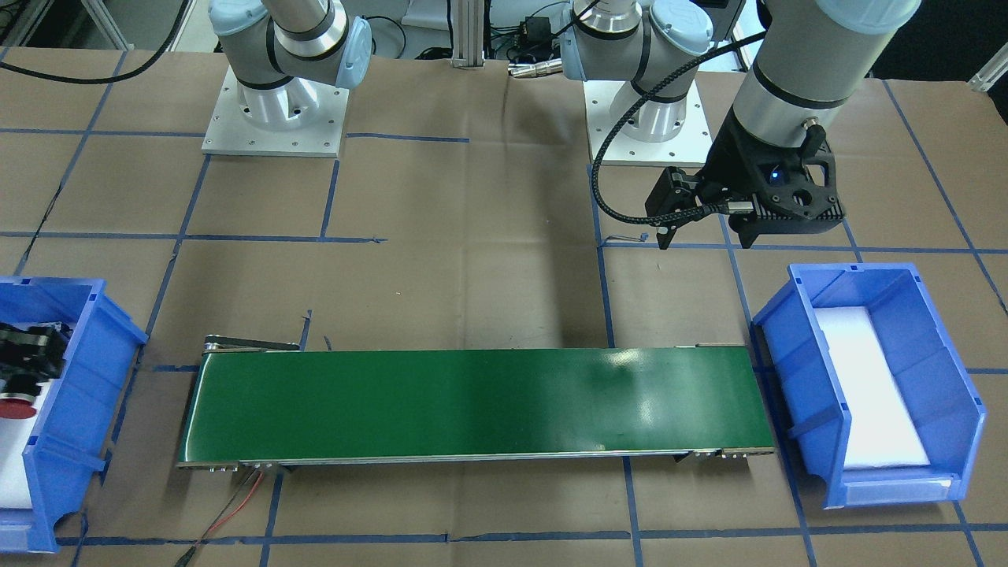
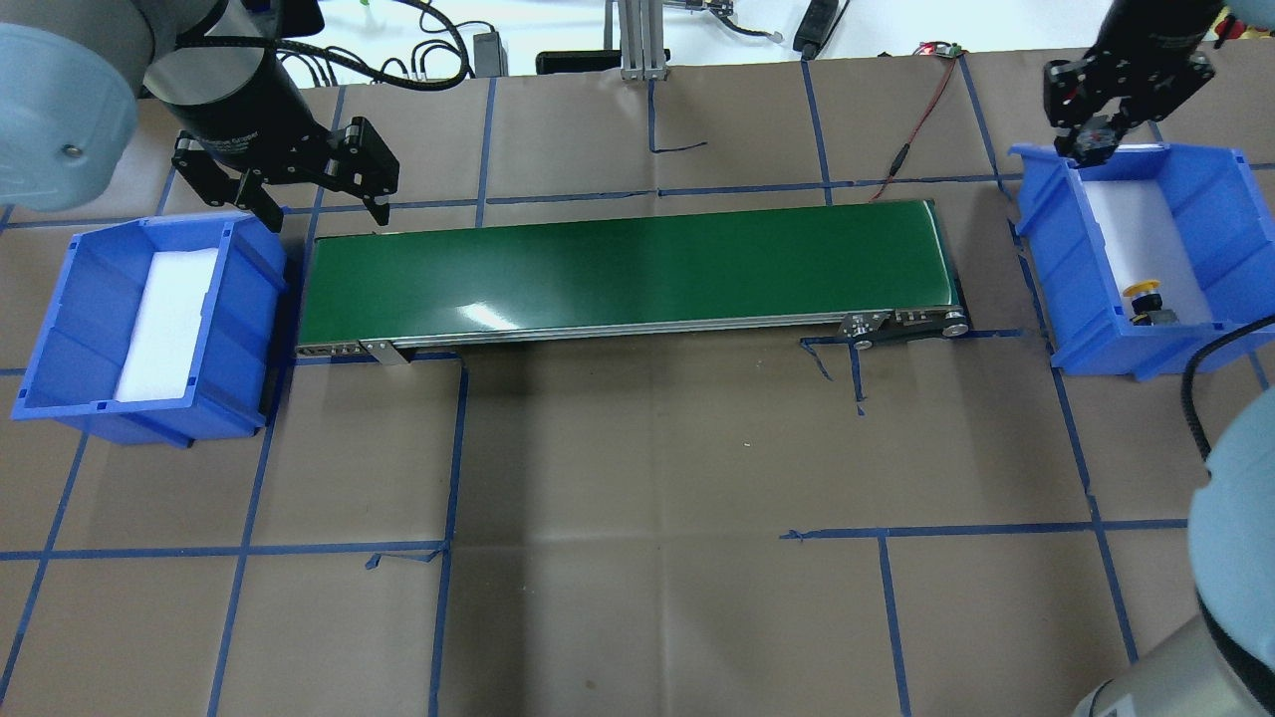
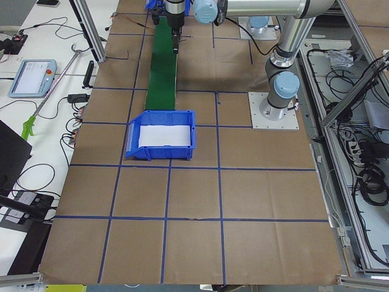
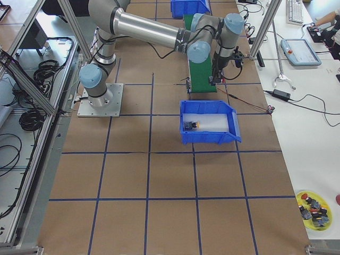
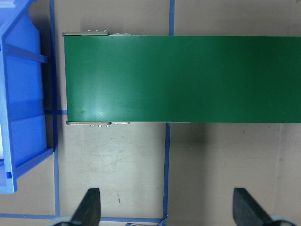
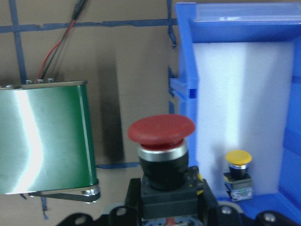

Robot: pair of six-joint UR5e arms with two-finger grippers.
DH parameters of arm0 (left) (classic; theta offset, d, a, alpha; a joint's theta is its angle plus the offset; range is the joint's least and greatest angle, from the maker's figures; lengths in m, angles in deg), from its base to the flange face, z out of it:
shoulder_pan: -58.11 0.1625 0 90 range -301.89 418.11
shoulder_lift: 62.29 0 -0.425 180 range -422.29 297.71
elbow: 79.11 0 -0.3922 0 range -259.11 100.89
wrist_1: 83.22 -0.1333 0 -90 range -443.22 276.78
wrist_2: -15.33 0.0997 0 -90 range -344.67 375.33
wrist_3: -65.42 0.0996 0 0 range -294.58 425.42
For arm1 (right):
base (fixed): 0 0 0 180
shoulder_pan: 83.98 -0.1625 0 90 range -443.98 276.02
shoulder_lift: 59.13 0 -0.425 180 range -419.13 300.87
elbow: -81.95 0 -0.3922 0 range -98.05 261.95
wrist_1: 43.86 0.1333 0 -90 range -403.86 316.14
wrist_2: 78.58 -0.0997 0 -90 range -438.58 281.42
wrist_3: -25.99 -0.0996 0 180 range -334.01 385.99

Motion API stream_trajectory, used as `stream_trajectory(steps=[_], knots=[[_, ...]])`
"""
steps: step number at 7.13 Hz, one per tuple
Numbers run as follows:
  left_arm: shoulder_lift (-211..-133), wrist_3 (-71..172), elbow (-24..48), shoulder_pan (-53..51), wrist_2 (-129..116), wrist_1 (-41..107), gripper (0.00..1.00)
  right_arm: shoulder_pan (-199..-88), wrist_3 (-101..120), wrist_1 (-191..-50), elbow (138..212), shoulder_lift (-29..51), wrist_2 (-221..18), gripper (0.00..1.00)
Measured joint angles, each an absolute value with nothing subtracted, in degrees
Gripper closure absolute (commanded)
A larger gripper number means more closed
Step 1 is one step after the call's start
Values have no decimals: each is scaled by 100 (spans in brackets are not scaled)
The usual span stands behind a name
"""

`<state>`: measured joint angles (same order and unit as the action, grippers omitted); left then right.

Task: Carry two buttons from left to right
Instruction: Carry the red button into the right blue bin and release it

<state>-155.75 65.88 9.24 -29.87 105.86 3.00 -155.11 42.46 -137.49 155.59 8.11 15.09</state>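
My right gripper is shut on the red-capped button and holds it above the far end of the right blue bin. The red cap also shows in the front-facing view. The yellow-capped button lies on its side on the white foam inside that bin, also seen in the right wrist view. My left gripper is open and empty, hovering beyond the left end of the green conveyor belt. Its fingertips show spread wide in the left wrist view.
The left blue bin holds only white foam. The conveyor belt lies between the two bins with nothing on it. Red and black wires run from its right end. Brown paper with blue tape lines covers the table.
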Motion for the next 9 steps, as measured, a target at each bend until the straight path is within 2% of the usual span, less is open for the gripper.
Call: stream_trajectory(steps=[2,4,9], knots=[[-15579,6590,930,-2987,10585,300,0,-14807,4839,-13980,15538,618,1487,96],[-15581,6581,931,-2987,10585,300,0,-14612,5101,-14505,15612,306,1462,96],[-15581,6577,923,-2986,10585,298,0,-14612,5155,-15925,16547,47,1405,95]])
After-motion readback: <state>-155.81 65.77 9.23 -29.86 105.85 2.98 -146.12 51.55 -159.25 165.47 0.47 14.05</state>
